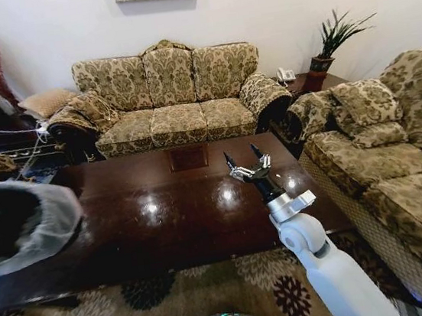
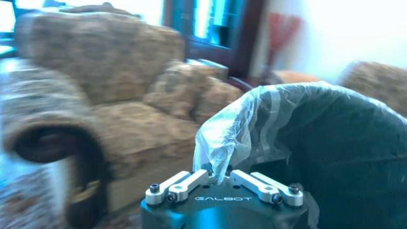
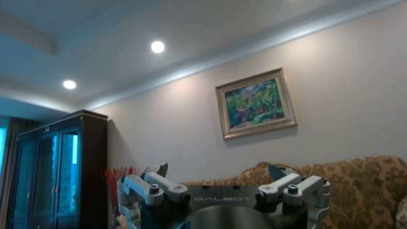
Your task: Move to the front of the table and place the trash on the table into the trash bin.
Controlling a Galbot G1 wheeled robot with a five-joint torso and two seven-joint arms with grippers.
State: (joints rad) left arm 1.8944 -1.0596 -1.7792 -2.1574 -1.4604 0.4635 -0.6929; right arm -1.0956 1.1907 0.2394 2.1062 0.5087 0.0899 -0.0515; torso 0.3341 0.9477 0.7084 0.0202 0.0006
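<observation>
We see the trash bin (image 1: 15, 228) at the left edge of the head view, raised beside the table's (image 1: 165, 225) left end, its whitish bag puffed over the rim. Left gripper (image 2: 219, 179) is clenched on the bin's bag (image 2: 248, 129), fingers pinching the plastic at the rim; the bin's dark inside sits right behind them. The table spans the middle of the head view, glossy dark top with the square inlay near its far edge. Right gripper (image 1: 243, 156) hovers above the table's right half, pointing up and away, fingers spread apart, holding nothing. Beyond: patterned sofa (image 1: 172, 93) at the far side, a second sofa (image 1: 395, 151) on the right, potted plant (image 1: 332, 43) between them, floral rug (image 1: 138, 313) underneath.
</observation>
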